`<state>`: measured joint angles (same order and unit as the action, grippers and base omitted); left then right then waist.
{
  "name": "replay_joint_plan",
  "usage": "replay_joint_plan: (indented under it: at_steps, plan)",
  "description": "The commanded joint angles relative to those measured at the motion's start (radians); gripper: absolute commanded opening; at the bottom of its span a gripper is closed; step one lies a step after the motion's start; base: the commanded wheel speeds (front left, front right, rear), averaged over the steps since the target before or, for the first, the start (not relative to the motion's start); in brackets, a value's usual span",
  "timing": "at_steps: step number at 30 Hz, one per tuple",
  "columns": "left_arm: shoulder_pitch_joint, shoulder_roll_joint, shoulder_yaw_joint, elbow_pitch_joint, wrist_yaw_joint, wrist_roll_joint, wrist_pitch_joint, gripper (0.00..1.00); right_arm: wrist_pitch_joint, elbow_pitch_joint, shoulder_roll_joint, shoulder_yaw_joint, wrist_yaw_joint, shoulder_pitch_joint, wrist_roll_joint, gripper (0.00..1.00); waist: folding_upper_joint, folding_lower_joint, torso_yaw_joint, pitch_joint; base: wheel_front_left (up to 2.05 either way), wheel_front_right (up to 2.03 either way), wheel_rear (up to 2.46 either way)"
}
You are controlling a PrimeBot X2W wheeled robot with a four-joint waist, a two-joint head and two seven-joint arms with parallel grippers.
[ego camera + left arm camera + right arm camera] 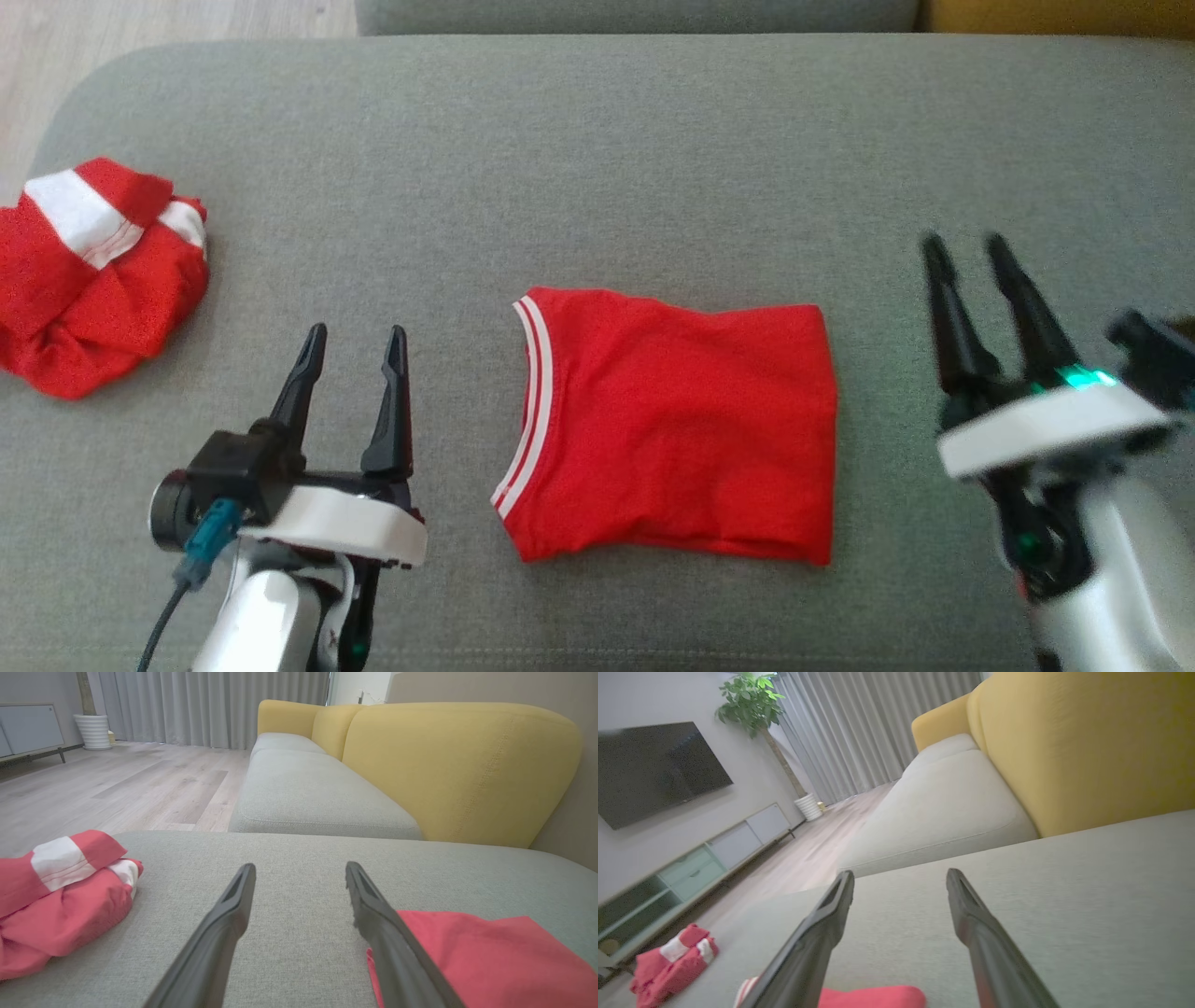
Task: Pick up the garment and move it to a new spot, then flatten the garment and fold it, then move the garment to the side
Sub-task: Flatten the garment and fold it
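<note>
The biggest thing is the wide grey seat (653, 140), soft and flat, right in front of the robot. Behind it, in the wrist views, runs a long sofa with a yellow back (458, 765) and more grey cushions. Past the sofa there is a pale wood floor (117, 779) and long grey curtains (210, 704). In the right wrist view a dark TV (654, 770) hangs on the wall, with a low cabinet (691, 863) under it and a green plant (747, 700) in the corner. On the grey seat, near the middle and close to the front edge, lies the red shirt (672, 448). It is folded into a neat, almost square shape, and its collar with white stripes is on the side toward the left claw (357, 330). Far over at the left edge of the seat sits a bunched-up red and white cloth (93, 280), well apart from the shirt. The left claw hovers near the collar side. Its two dark fingers are spread apart with nothing between them. The right claw (963, 243) is on the other side of the shirt, a bit blurry, with a small green light (1083, 378) on its wrist. Its fingers are spread apart too, and they hold nothing. Neither claw touches the shirt.
</note>
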<state>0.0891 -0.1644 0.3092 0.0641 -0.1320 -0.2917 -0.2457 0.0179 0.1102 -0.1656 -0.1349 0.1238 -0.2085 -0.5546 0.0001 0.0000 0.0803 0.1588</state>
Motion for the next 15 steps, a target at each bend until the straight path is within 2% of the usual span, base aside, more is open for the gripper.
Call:
replay_joint_plan:
  at_steps: [1, 6, 15]
  plan:
    - [0.023, -0.025, -0.041, -0.036, -0.002, 0.008, 0.003, 1.00, -0.018, -0.078, 0.000, 0.021, 0.007, 0.017, 0.043, 1.00, -0.0001, 0.0000, -0.008, -0.007, 0.00, 0.00, 0.00]
    - [0.013, -0.036, -0.042, -0.034, -0.006, 0.008, 0.007, 1.00, -0.074, -0.214, 0.010, 0.117, 0.007, 0.135, 0.161, 1.00, -0.0001, 0.0000, -0.017, -0.024, 0.00, 0.00, 0.00]
    - [-0.032, -0.058, -0.035, -0.033, -0.013, 0.011, 0.017, 1.00, -0.131, -0.338, 0.048, 0.171, 0.007, 0.272, 0.267, 1.00, -0.0001, 0.0000, -0.026, -0.083, 0.00, 0.00, 0.00]
